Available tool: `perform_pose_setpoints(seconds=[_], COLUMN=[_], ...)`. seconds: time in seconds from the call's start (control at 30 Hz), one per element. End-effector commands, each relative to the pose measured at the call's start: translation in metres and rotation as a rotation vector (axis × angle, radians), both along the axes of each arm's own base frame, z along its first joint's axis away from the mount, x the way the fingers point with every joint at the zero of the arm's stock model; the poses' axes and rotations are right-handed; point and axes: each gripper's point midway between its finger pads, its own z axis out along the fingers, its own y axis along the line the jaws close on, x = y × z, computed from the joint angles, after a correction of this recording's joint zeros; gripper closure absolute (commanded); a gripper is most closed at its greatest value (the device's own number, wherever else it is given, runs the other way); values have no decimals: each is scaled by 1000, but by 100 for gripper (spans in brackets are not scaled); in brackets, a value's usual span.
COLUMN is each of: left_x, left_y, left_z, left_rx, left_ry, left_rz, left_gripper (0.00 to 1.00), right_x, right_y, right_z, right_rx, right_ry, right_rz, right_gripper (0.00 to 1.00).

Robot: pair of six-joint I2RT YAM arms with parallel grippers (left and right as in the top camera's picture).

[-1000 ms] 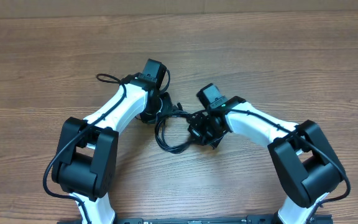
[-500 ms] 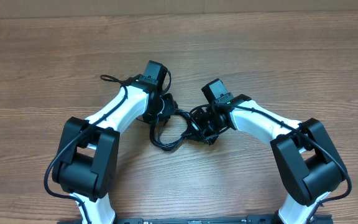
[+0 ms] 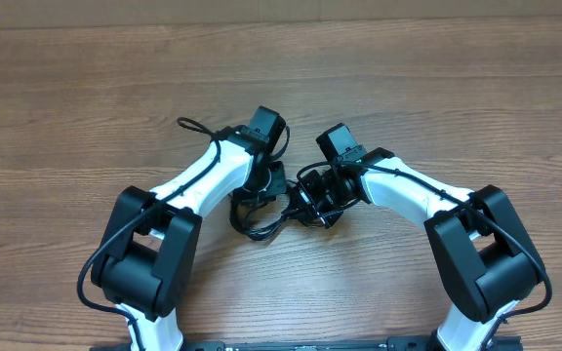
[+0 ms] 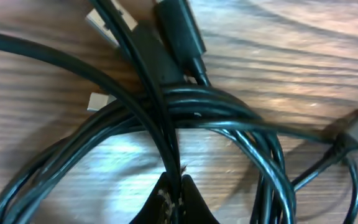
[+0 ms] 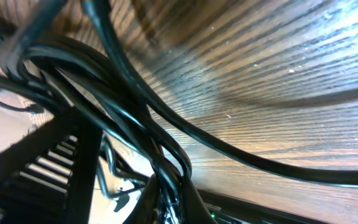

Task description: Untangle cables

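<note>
Overhead looks straight down; wrist views (both close) share cables [image 4: 185, 106].

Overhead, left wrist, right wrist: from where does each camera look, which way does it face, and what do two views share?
Overhead: above the table, facing straight down; shows both arms, with the left hand and right hand at the cables.
Left wrist: on the left arm, facing down along its fingertips, which pinch a strand close to the wood.
Right wrist: on the right arm, low and tilted, facing along its fingertips; strands run into them.
Shared: both wrist views show the cables on the wood.
</note>
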Motion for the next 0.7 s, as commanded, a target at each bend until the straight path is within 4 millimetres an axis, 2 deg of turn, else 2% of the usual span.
perform_pose_setpoints(seconds=[0.0,0.1,0.17,0.43,0.57,0.67], left_x=[-1,-10,-14,-28,-32,-32], left_y=[-9,-24,-27,-6,-3,0], left_z=[19,25,28,27,26,25], left_rx=[-90,-200,-232,-211,-206,-188], left_ry=[17,42,56,108,122,120], left_rz=[-72,-176,-208,-305,-324,-327], left_gripper=[96,96,96,96,96,96], right_x=[15,23,29,51,63,65], right_y=[-3,6,10,-5,-10,-13], right_z=[2,13,20,28,37,37], right_rx=[2,82,131,176,235,233], right_ry=[4,-27,-46,-36,-64,-89], right_rz=[-69,-64,-58,-140,-150,-139], right_gripper=[96,96,96,96,96,96])
